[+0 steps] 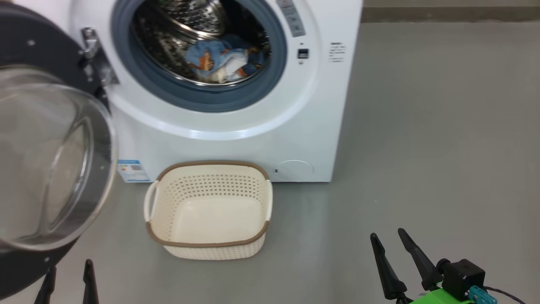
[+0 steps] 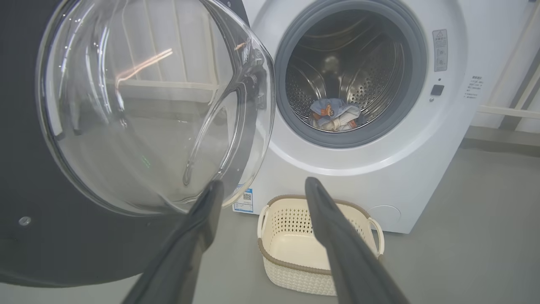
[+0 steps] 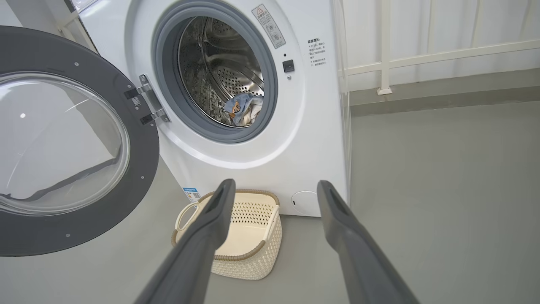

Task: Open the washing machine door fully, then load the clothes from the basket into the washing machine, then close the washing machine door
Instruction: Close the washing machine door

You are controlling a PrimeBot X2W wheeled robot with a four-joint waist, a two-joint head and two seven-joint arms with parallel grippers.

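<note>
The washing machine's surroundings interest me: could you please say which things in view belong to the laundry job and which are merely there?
Job: washing machine door, washing machine, clothes, basket.
Not the job: white railing, grey floor.

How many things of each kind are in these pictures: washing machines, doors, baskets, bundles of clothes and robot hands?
Washing machine: 1
Door: 1
Basket: 1
Clothes bundle: 1
Hands: 2, left hand and right hand
Total: 6
</note>
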